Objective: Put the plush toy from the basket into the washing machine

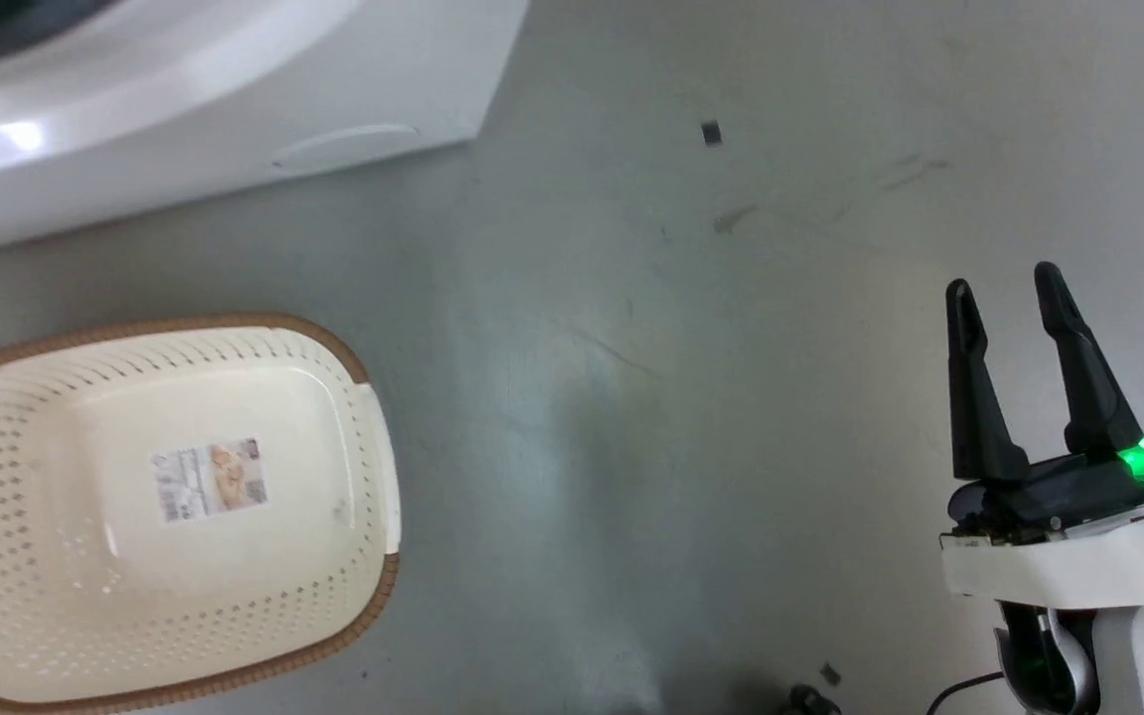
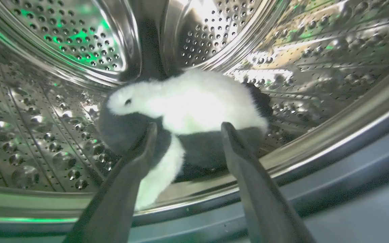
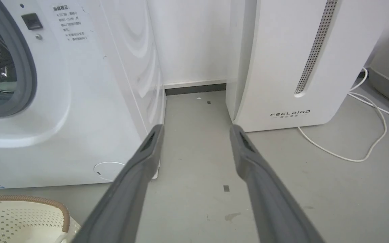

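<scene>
The panda plush toy (image 2: 194, 108) lies inside the washing machine's shiny perforated steel drum (image 2: 52, 111), white body up, black limbs beneath. My left gripper (image 2: 188, 125) is open at the drum's mouth, its fingers apart just in front of the toy, holding nothing. The cream-white basket (image 1: 56, 586) with the brown rim sits on the floor at the lower left of the head view, with just a paper label (image 1: 209, 480) on its bottom. The washing machine (image 1: 234, 109) stands behind it. My right gripper (image 1: 1004, 280) hangs open over bare floor at the right.
A white FEELBIRD appliance (image 3: 282, 67) stands right of the washing machine (image 3: 79, 101), with a narrow floor gap between them. A white cable (image 3: 360, 148) trails on the floor at the right. The grey-blue gasket (image 2: 349, 175) rims the drum opening.
</scene>
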Robot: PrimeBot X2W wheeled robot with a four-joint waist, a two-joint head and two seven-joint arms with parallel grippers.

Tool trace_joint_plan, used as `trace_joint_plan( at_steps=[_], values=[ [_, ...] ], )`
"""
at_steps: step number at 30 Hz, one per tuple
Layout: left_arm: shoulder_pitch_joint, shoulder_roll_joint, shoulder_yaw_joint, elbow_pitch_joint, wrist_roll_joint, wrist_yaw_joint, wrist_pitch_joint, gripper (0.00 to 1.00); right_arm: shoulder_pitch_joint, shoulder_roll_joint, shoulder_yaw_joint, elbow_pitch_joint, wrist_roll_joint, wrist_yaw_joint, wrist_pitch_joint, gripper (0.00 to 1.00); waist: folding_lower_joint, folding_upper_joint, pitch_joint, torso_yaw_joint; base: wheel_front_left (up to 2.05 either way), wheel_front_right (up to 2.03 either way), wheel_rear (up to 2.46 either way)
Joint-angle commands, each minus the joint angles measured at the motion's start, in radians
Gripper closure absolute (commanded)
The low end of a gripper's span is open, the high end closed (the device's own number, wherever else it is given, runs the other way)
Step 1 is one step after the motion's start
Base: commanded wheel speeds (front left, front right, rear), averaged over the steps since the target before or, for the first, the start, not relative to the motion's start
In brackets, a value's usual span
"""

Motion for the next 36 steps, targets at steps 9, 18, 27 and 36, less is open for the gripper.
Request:
trace_joint_plan(
  at_steps=[9,18,27,36],
  values=[
    [0.222,-0.147,0.003,-0.028,-0.084,-0.004,-0.16,0.0,0.044,0.0,-0.068,0.029,-0.076,-0.001,-0.005,0.0,-0.0001,0.0,-0.283,0.138,0.0,0.0,0.0],
    [0.626,-0.272,0.126,-0.465,-0.088,0.047,-0.165,0.0,0.112,0.0,-0.114,0.043,-0.12,-0.001,-0.005,0.0,-0.0001,0.0,-0.445,0.227,0.0,0.0,0.0],
    [1.035,-0.399,0.224,-0.764,-0.021,0.127,-0.165,0.0,0.179,0.0,-0.134,0.054,-0.134,-0.001,-0.005,0.0,-0.0001,0.0,-0.546,0.281,0.0,0.0,0.0],
    [1.272,-0.502,0.212,-0.875,0.067,0.13,-0.165,0.0,0.228,0.0,-0.132,0.074,-0.128,-0.001,-0.005,0.0,-0.0001,0.0,-0.59,0.326,0.0,0.0,0.0]
  ],
)
